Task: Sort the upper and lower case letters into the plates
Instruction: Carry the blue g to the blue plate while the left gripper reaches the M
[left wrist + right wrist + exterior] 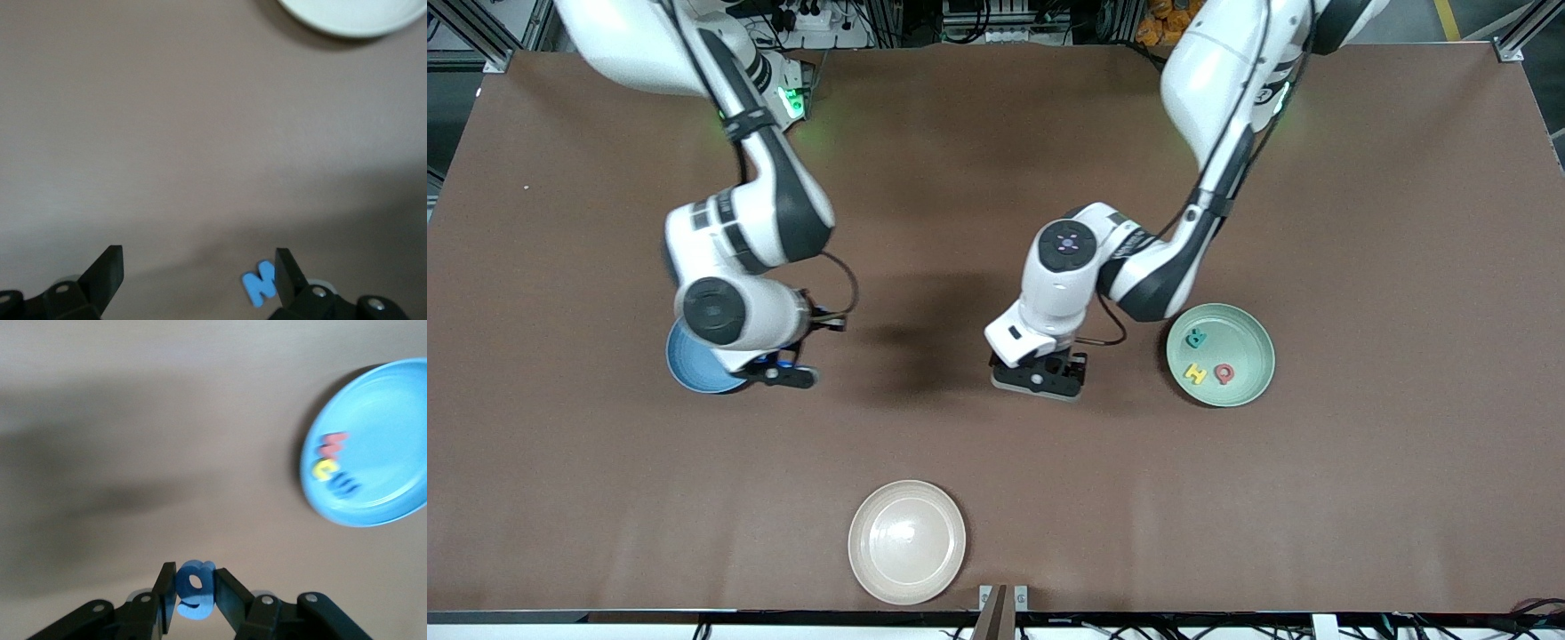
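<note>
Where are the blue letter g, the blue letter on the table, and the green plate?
Blue letter g [195, 590]: right wrist view, on its face, pinched in the jaws.
Blue letter on the table [259, 283]: left wrist view, on its middle.
Green plate [1249, 347]: front view, on bare floor near the rim.

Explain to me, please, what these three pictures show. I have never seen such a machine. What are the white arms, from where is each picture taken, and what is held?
These are two white robot arms at a brown table, each ending in a two-finger gripper. The large picture looks down from a high camera facing them. The other two come from cameras on the arms' wrists.

The right gripper is shut on a blue letter g, over the table beside the blue plate, which already holds three small letters.

The left gripper is open, low over a blue letter W lying on the table.

The pale green plate holds a teal R, a yellow H and a red Q. The cream plate, nearest the front camera, holds nothing.
</note>
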`<state>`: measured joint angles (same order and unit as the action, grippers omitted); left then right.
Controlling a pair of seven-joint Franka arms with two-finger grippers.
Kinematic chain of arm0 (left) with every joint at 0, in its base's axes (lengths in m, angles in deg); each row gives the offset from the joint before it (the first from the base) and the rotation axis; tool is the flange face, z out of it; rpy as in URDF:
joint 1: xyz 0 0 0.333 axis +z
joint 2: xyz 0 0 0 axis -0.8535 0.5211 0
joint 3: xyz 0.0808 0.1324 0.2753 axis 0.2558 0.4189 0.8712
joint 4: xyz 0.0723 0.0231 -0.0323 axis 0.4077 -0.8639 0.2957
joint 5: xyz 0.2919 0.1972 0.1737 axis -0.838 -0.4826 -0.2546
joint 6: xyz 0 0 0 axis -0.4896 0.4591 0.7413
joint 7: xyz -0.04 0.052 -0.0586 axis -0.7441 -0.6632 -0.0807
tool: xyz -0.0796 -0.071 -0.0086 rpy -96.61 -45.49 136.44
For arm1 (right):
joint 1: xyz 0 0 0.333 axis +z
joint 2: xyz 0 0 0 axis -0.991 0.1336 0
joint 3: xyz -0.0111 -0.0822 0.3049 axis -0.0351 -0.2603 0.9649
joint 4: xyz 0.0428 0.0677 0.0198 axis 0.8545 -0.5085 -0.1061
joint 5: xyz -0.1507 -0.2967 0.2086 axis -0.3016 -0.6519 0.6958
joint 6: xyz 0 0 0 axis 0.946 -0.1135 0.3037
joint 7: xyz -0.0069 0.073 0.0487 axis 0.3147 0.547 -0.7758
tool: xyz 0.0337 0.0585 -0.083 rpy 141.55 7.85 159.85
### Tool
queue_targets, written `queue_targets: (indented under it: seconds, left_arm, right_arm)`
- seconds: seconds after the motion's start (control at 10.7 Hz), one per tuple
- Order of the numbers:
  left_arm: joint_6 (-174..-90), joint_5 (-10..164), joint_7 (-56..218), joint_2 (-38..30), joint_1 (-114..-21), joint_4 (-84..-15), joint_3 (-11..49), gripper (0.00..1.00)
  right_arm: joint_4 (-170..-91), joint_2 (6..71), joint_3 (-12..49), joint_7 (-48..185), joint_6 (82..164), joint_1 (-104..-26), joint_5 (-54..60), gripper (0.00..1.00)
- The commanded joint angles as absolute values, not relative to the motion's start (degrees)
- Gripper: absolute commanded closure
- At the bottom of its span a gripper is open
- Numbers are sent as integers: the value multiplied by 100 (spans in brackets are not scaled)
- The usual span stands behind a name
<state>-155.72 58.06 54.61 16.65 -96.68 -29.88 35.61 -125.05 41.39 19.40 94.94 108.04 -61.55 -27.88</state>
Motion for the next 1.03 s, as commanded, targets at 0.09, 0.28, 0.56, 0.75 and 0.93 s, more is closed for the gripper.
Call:
queue_targets:
  seconds: [0.09,0.28,0.56,0.75,0.93]
  left_arm:
    - [-15917,5634,4661,2052,-10087,-2868,3810,0]
    - [-15909,5651,3679,2184,-10183,-2851,3801,0]
    - [-15655,5678,2099,2158,-10288,-2859,3766,0]
    - [-15488,5687,823,2140,-10324,-2859,3748,0]
    - [-15381,5983,214,2123,-10315,-2859,3748,0]
  right_arm:
    - [-13031,3816,1462,7748,10631,-6403,-3034,100]
    - [-13225,3869,1249,7017,10805,-6439,-3052,100]
    - [-13486,4098,1161,6058,11304,-6667,-3061,100]
    - [-13726,4141,1073,5565,11745,-6746,-3052,100]
    - [-13735,4247,1064,5282,11852,-6843,-3008,90]
